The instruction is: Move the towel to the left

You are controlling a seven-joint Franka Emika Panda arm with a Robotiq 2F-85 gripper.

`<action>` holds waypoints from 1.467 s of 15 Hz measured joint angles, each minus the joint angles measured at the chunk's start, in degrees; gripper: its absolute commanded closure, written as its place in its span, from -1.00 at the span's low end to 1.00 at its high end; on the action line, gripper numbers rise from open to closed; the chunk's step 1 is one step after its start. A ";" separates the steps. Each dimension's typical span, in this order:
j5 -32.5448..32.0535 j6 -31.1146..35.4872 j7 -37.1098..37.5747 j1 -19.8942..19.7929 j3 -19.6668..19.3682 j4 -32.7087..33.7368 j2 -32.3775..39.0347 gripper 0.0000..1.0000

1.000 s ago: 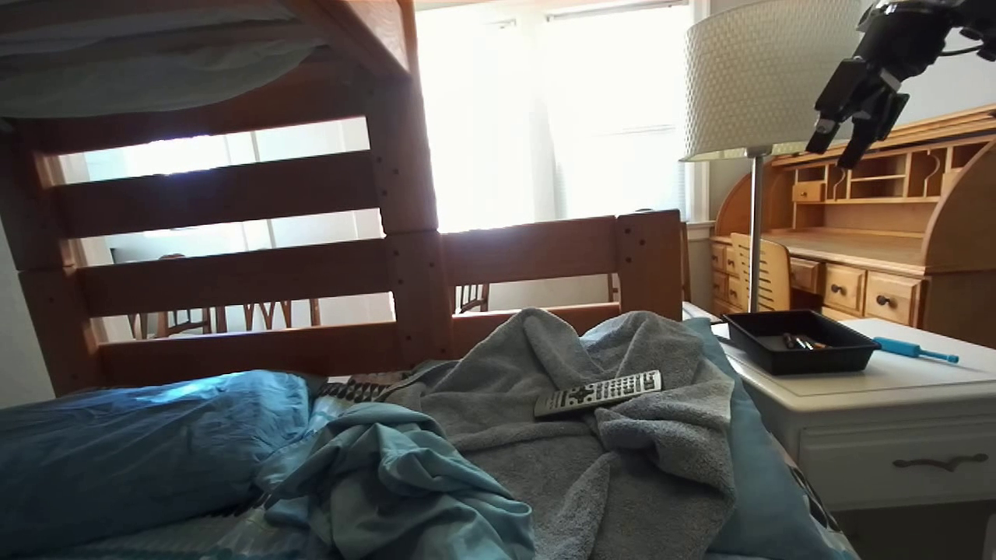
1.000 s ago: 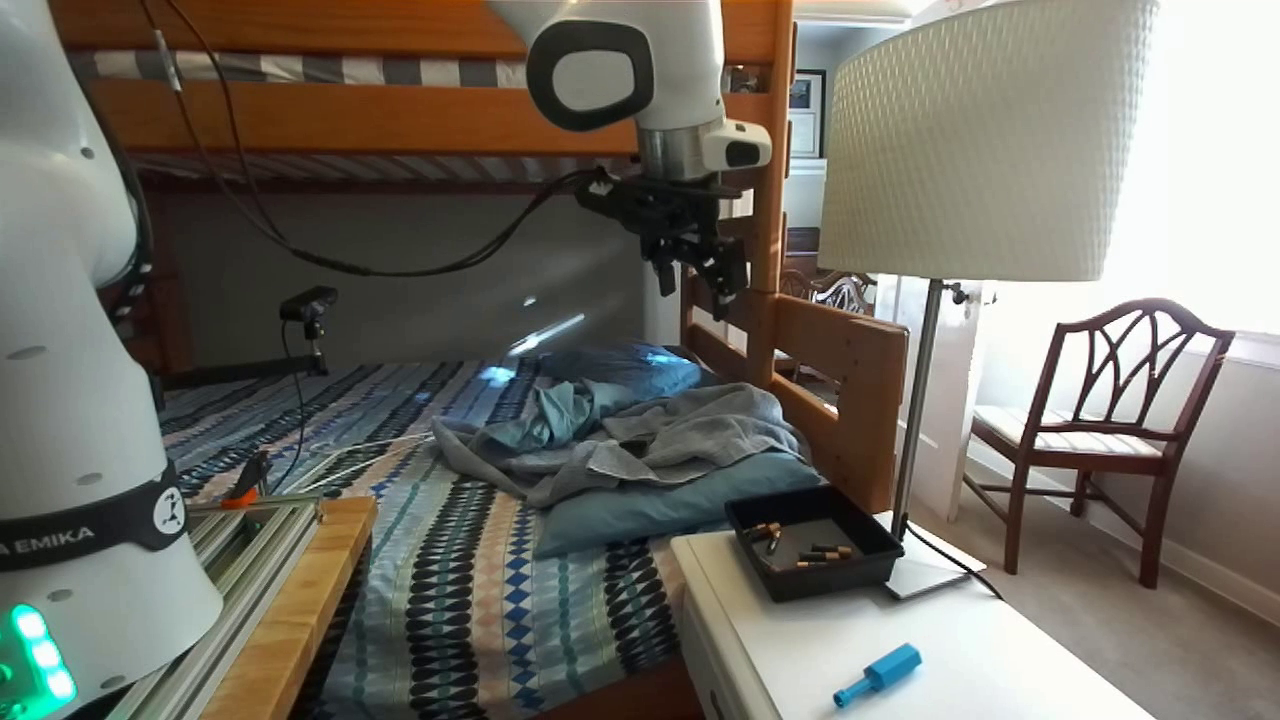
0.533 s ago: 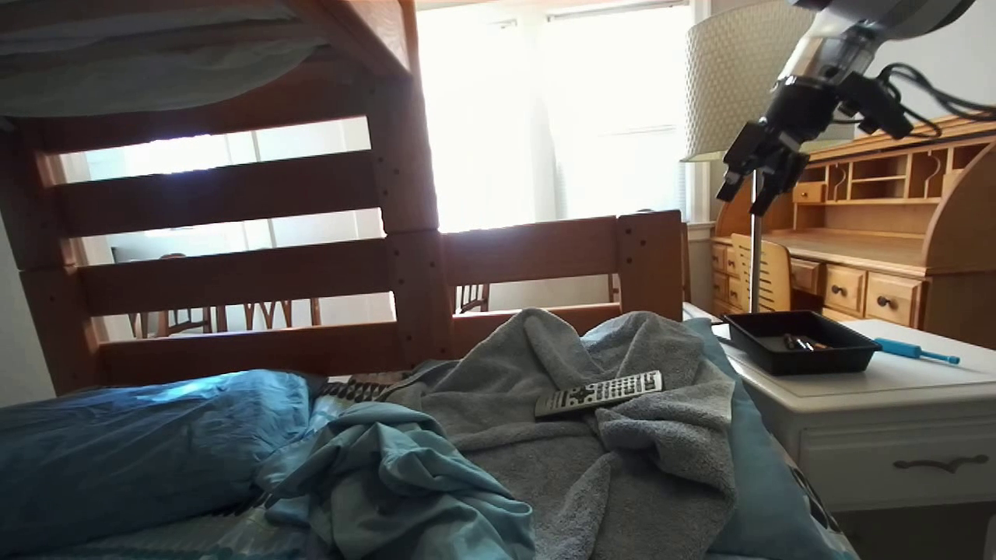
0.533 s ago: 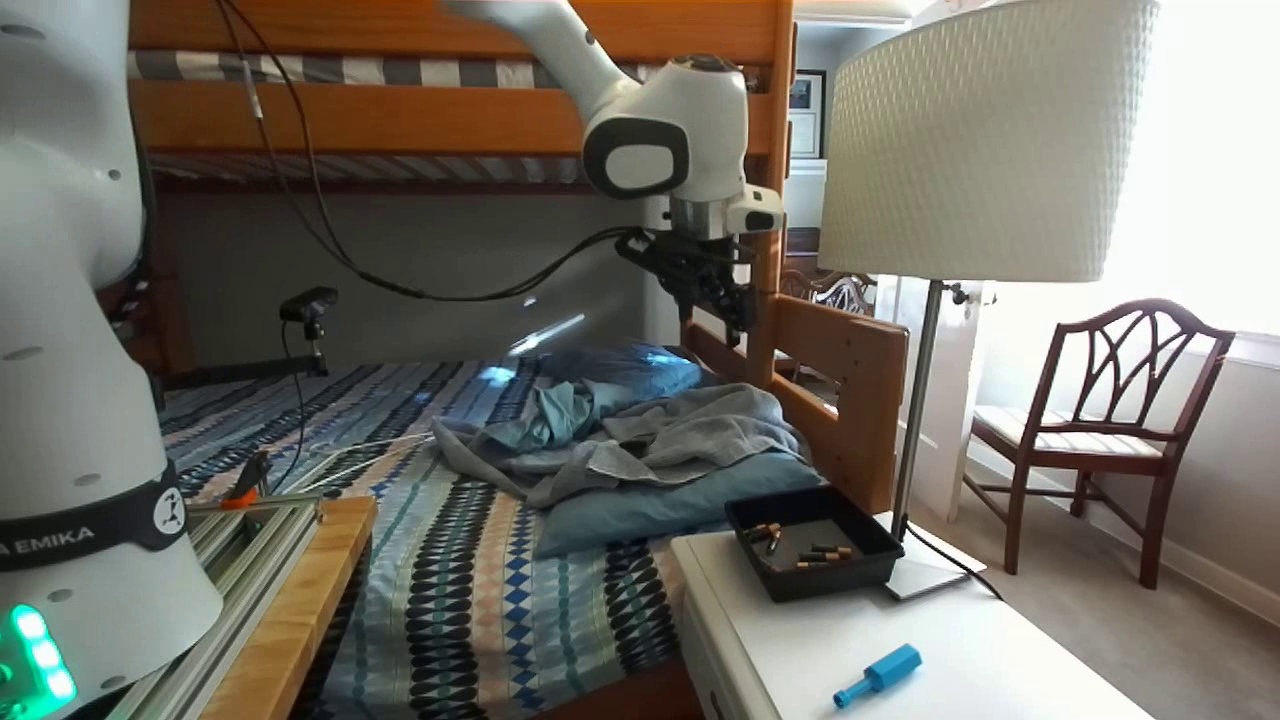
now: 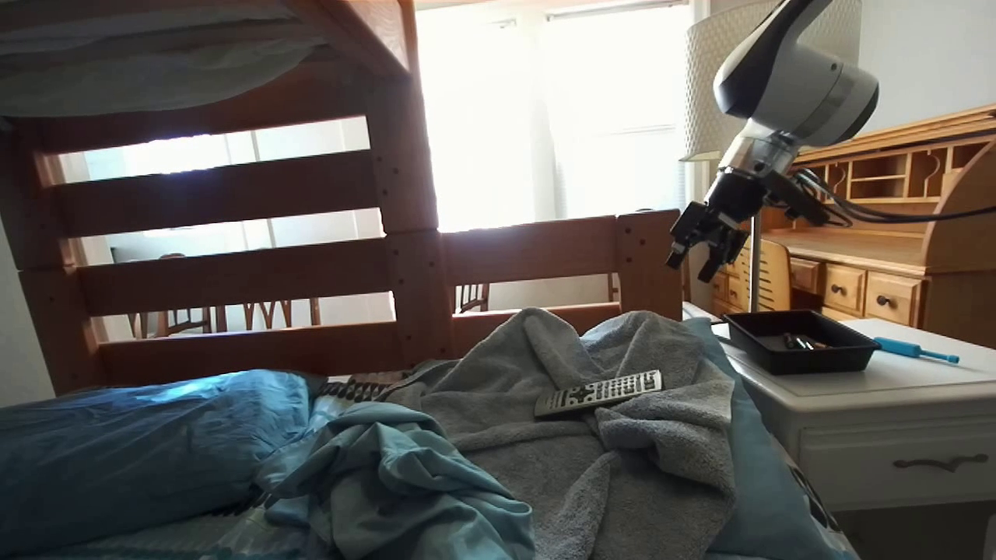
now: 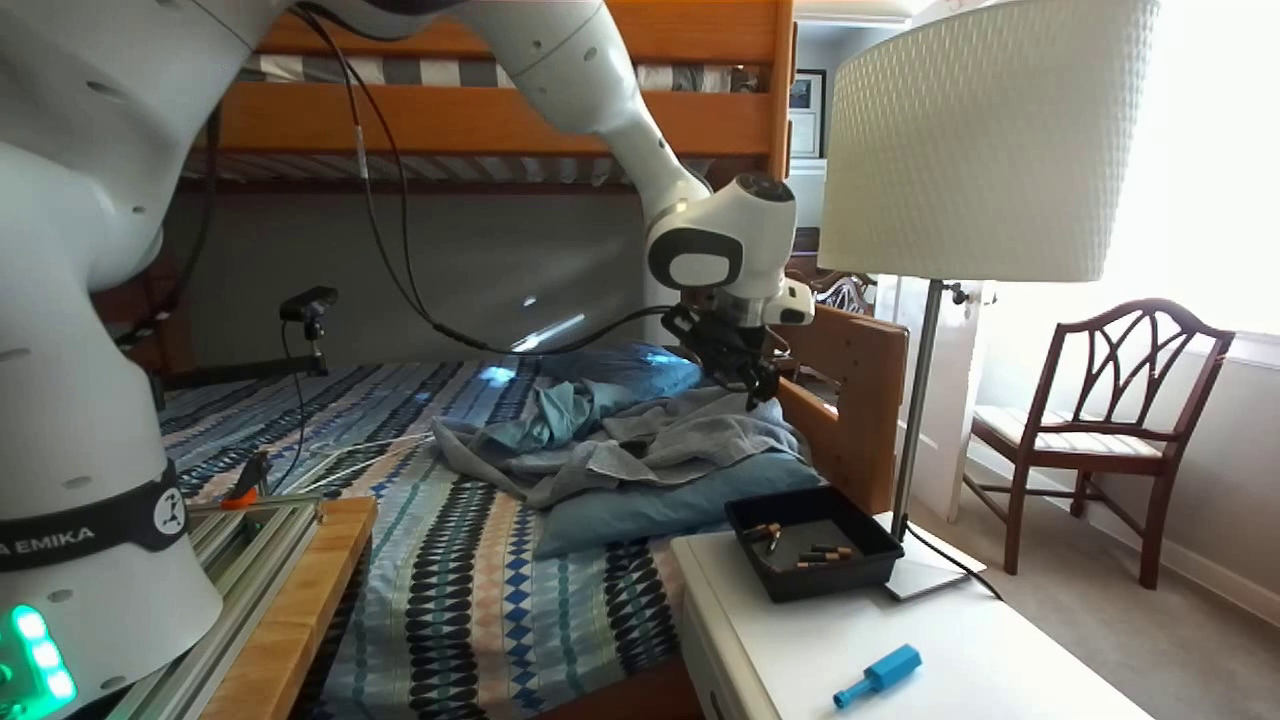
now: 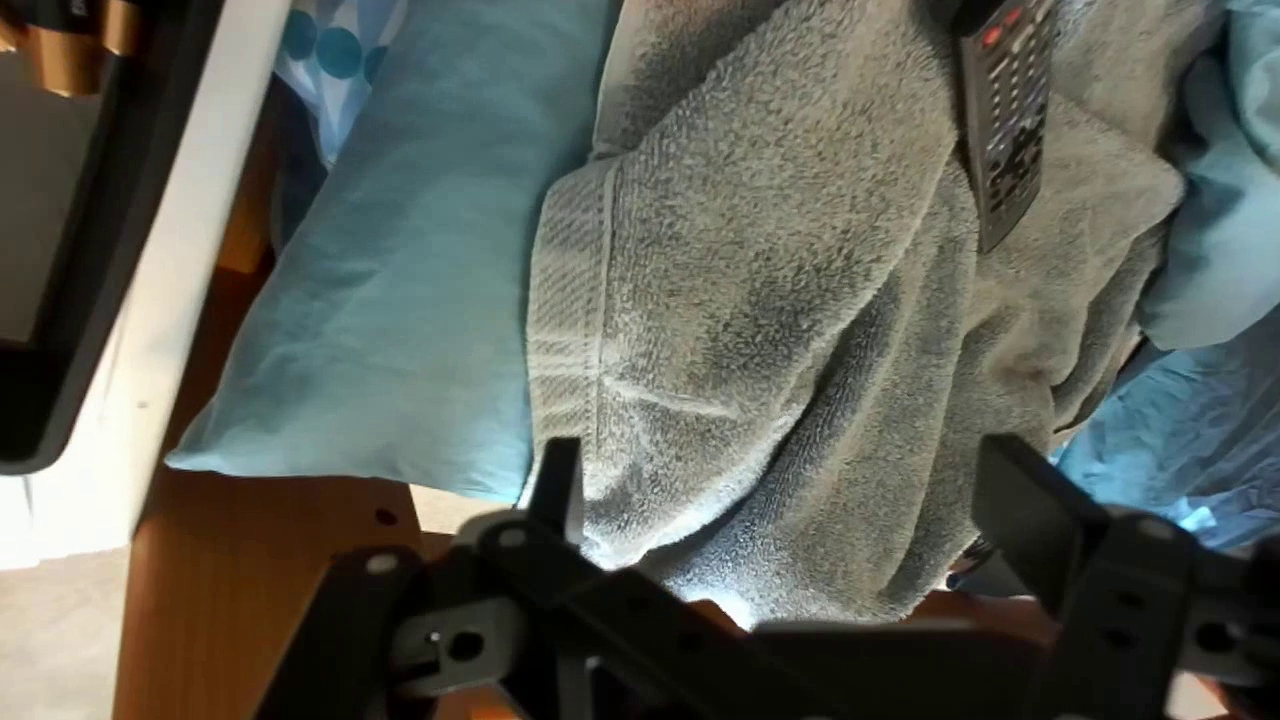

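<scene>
Claw [image 7: 783, 475]: wide, holding nothing; in the wrist view its two fingers [image 7: 553, 488] stand well apart.
Gap: in an exterior view you have air under the claw, so it does not touch the towel [image 5: 560, 451].
Way to it: the towel lies below you, so I think your next move is down.
Near end: in the wrist view, part of the towel shows between the fingers, close to the wooden rail [image 5: 537, 250].
Band [image 7: 568, 330]: a flat, ribbed strip along the towel's edge, starting near one finger.
Long way: hard to tell, as the towel is all bunched up; in the wrist view it goes from the claw up past the top edge.
Look: grey, thick and fuzzy, with big soft bumps and deep folds.
Place: on the bed [image 6: 450, 580], lying partly on the pillow [image 7: 410, 270].
Remote [image 7: 1006, 120]: on top of the towel, apart from the claw; it may slide off when you pull.
Sheet [image 5: 405, 474]: blue-green, bunched up, touching the towel; it may get dragged along with it.
Left: I can't tell whose left is meant, so pick your way before you grab.
Job: just starting, I would guess, since you don't have the towel yet.
</scene>
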 measured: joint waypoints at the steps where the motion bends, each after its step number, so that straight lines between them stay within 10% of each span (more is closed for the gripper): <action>1: -1.06 0.01 0.62 -0.03 0.65 2.23 2.22 -1.00; 9: -13.82 -0.54 7.09 1.43 4.25 12.92 13.64 -1.00; 10: -14.51 -0.62 7.53 1.41 4.33 13.78 14.56 -0.50; 22: -15.27 -0.87 9.43 -0.30 4.50 20.20 18.10 1.00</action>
